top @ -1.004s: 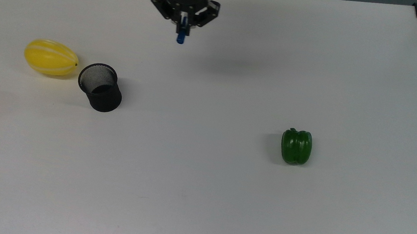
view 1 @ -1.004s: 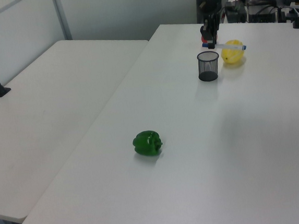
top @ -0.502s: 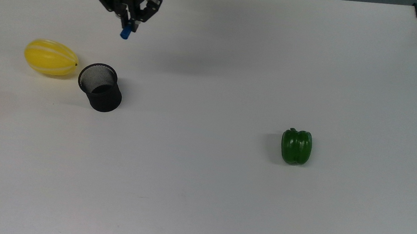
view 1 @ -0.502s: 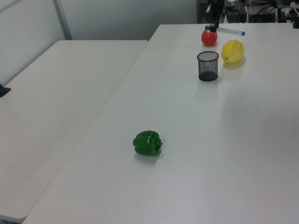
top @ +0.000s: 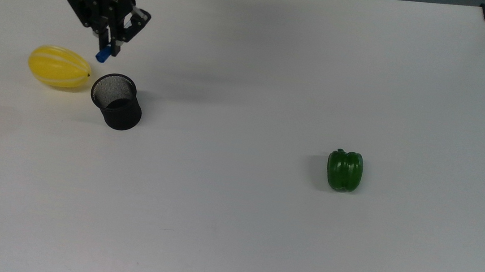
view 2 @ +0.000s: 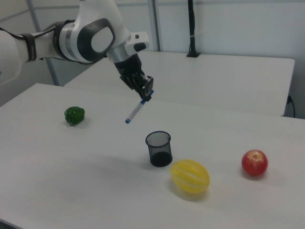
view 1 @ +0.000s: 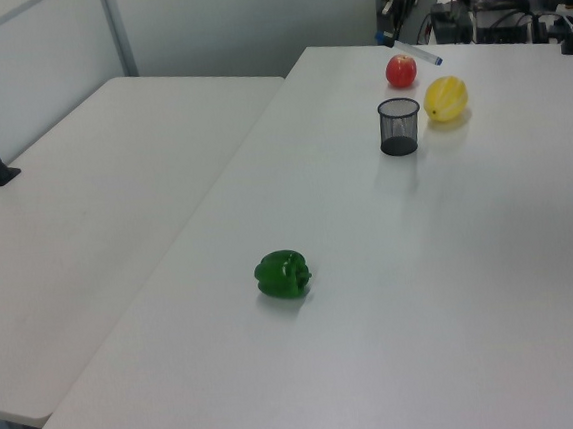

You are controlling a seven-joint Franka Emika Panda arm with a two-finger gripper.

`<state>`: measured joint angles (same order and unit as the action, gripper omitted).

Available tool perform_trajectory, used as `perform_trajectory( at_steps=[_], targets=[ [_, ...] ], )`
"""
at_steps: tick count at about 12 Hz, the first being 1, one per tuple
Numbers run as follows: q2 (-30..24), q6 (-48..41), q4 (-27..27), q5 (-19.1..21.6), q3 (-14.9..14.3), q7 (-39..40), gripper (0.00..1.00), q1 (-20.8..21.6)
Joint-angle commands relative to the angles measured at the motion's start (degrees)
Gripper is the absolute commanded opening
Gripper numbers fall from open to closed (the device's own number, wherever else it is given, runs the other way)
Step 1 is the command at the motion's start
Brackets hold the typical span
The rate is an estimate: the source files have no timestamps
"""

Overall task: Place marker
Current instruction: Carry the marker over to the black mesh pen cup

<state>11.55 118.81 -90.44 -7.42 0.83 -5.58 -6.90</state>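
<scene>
Marker [view 2: 136, 110], slim, stiff and surely light, hangs slanted in the air above the worktop [top: 274, 90] near the mesh cup [top: 116, 101], clenched at its capped upper end by the pincer [view 2: 145, 94], a grip that could let the smooth barrel swing.

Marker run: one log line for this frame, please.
gripper: shut on white blue-capped marker | marker: airborne, tilted, not yet in black mesh cup | cup: upright beside yellow melon | phase: carry
</scene>
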Motion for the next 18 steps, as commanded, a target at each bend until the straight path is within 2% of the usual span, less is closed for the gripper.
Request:
perform_trajectory(
  at_steps=[1,4,6,8,18],
  targets=[
    [-1.0,10.4,-5.3,-2.9,-0.2,1.0,0.13,-1.1],
    [-1.0,17.2,-9.0,-3.7,-0.3,0.8,0.13,-1.3],
    [-0.1,22.4,-11.2,-6.6,-0.2,0.4,0.13,-1.7],
    [0.7,27.3,-12.9,-6.6,-0.2,0.3,0.13,-1.9],
    [6.5,34.5,-13.2,-6.7,-0.2,-1.0,0.15,-2.3]
  ],
)
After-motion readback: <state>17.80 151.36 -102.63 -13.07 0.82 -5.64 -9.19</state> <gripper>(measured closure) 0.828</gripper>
